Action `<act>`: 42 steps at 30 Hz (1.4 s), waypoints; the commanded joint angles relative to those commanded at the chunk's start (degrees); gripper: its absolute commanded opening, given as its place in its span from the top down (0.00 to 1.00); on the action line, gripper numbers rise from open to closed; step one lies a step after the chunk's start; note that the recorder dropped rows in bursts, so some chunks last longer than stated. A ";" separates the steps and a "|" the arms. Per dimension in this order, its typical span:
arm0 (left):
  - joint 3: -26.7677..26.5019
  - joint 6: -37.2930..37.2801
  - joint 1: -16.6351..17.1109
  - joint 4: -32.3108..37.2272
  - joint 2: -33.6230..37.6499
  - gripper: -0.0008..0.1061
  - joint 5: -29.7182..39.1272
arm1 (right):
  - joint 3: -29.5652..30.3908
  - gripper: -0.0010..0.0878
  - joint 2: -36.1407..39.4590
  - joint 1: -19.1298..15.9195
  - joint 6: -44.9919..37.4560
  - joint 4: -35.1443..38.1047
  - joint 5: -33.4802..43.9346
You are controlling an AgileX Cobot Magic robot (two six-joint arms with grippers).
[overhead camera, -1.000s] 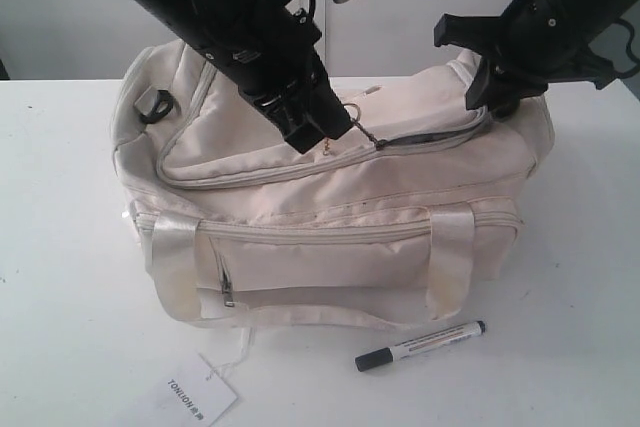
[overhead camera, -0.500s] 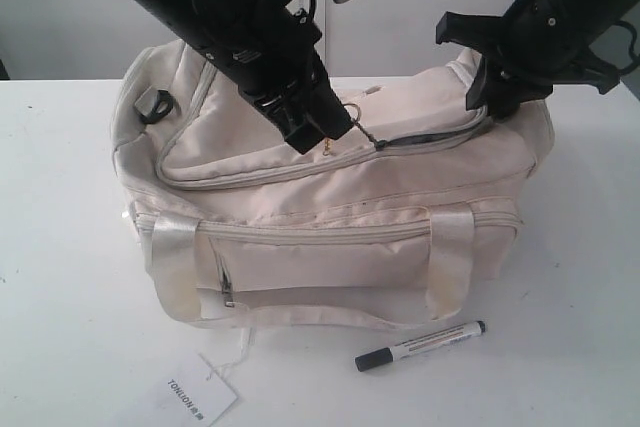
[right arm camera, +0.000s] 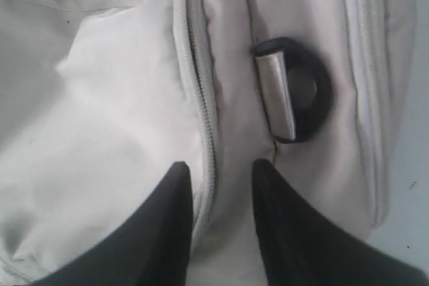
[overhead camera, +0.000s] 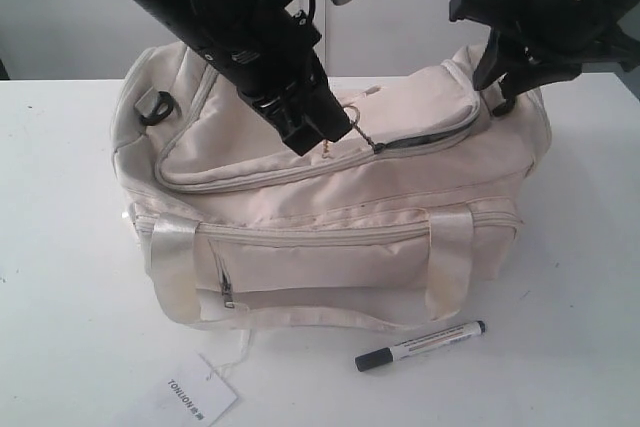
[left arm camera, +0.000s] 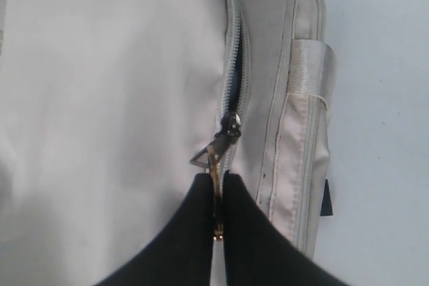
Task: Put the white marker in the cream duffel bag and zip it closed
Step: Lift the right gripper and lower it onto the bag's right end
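The bag [overhead camera: 330, 247] sits on the white tabletop [overhead camera: 60, 247] with its front pocket [overhead camera: 320, 265] facing the exterior camera. The marker [overhead camera: 420, 345] lies on the tabletop just in front of the bag, near the right handle strap [overhead camera: 450, 259]. It is outside the bag and not touching it, with its larger black end to the left. A hang tag [overhead camera: 190, 395] lies on its string at the front left.

The left jaws are clamped on the zip pull [left arm camera: 213, 159] on top of the bag, near the middle of the curved top zip [overhead camera: 250, 175]. In the left wrist view the two black fingers [left arm camera: 188, 232] press together with the metal pull pinched between them. Beyond the slider the zip is partly undone, and a narrow dark gap [overhead camera: 425, 139] runs toward the bag's right end.

The right jaws hang parted above the bag's right end and hold nothing. In the right wrist view their fingers [right arm camera: 171, 226] stand on either side of a closed zip seam [right arm camera: 204, 118], with a black D-ring [right arm camera: 315, 92] just beside it
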 joint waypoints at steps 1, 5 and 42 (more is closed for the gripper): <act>0.00 0.00 0.00 0.00 0.00 0.99 0.00 | 0.00 0.69 -1.07 0.00 -2.59 0.00 0.70; 0.00 0.00 0.00 0.00 0.00 0.99 0.33 | 0.00 0.95 -3.40 0.00 -7.00 0.00 2.13; 0.00 0.00 0.00 0.00 0.00 0.99 -0.27 | 7.74 0.99 -5.97 3.66 -58.07 5.45 9.46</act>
